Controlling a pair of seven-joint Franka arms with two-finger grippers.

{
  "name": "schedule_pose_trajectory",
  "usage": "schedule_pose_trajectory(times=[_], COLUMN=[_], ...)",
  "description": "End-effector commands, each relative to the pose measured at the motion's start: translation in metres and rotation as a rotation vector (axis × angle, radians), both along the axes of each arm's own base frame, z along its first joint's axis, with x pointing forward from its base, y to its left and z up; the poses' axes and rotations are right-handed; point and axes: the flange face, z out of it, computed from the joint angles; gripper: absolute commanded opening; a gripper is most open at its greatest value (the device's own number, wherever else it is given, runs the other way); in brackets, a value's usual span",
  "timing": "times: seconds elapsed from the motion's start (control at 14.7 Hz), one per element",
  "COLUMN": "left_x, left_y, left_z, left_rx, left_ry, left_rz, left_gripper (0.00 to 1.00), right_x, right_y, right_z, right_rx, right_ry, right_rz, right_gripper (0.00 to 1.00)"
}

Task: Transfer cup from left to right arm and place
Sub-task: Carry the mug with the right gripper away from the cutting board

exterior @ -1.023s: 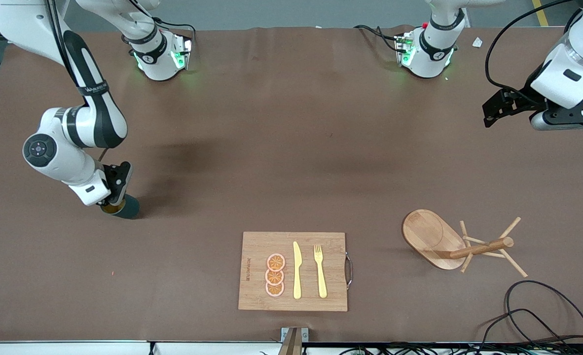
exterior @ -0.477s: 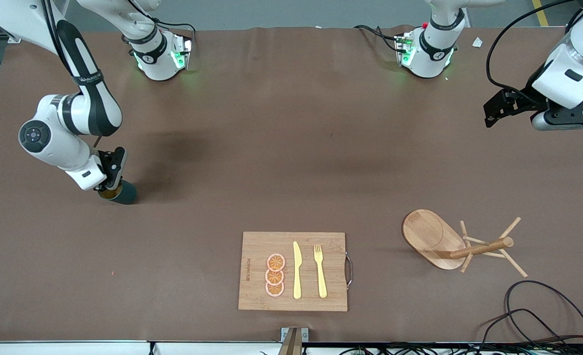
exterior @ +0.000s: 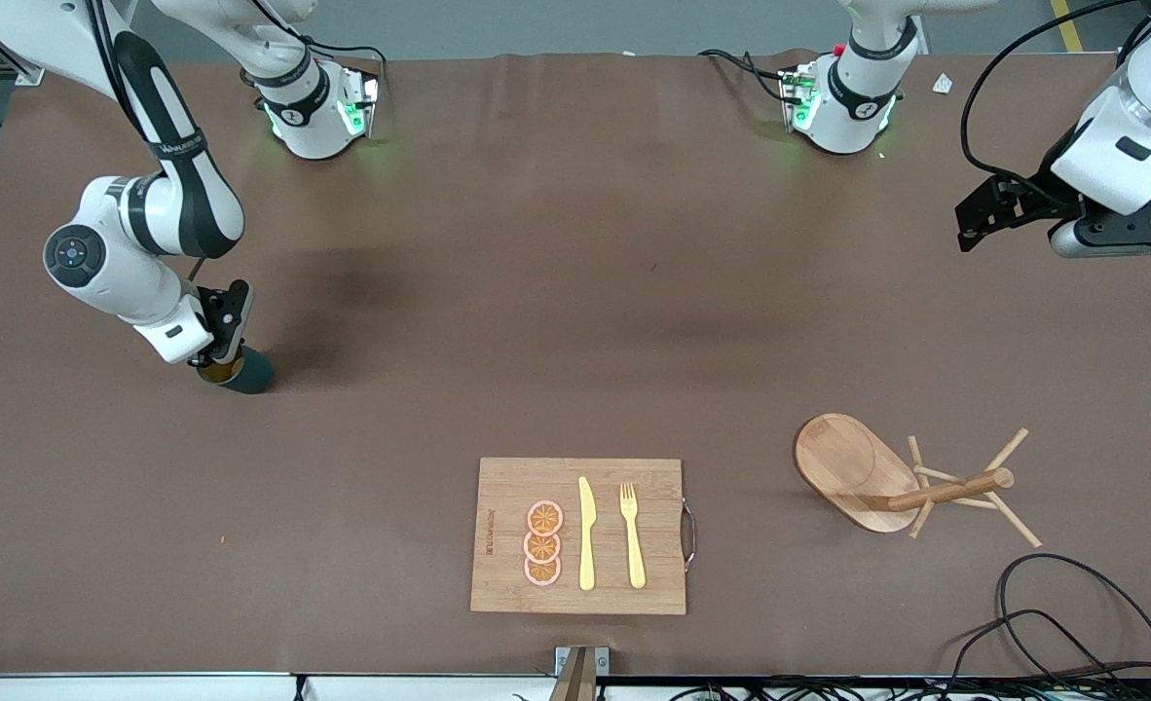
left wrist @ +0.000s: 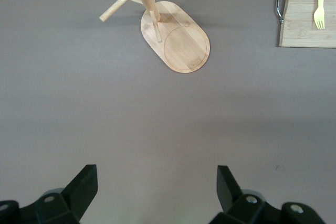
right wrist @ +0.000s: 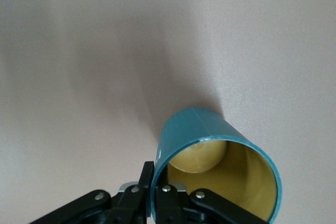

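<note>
The right gripper [exterior: 213, 365] pinches the cup [exterior: 237, 371] by its rim over the table's right-arm end; such a thin hold could let it tip on release. The left gripper [left wrist: 157, 190] waits, fingers wide.

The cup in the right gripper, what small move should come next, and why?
Probably lower it a little, then let go. The right gripper is shut on the cup's rim, low over bare table. The left gripper waits open.
</note>
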Motion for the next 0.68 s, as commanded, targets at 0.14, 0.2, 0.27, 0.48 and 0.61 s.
schedule_pose_trajectory(times=[0.14, 0.2, 0.27, 0.48, 0.61], left_x=[-0.003, -0.003, -0.003, -0.002, -0.002], left_y=[0.003, 0.003, 0.003, 0.007, 0.008], left_z=[0.005, 0.005, 0.005, 0.005, 0.005], left_rx=[0.017, 0.015, 0.015, 0.010, 0.008], left_ry=[-0.010, -0.010, -0.010, -0.011, -0.011], left_rz=[-0.022, -0.022, -0.022, -0.016, -0.015], left_gripper=[1.00, 1.00, 1.00, 1.00, 1.00], right_x=[-0.013, -0.014, -0.015, -0.015, -0.006], right_y=[-0.004, -0.004, -0.004, 0.001, 0.006], right_z=[0.008, 0.008, 0.011, 0.038, 0.063], right_rx=[-0.006, -0.006, -0.007, -0.016, -0.029], right_ry=[-0.003, 0.006, 0.017, 0.058, 0.094], right_rz=[0.014, 0.013, 0.005, -0.055, -0.113], right_gripper=[1.00, 1.00, 1.00, 1.00, 1.00])
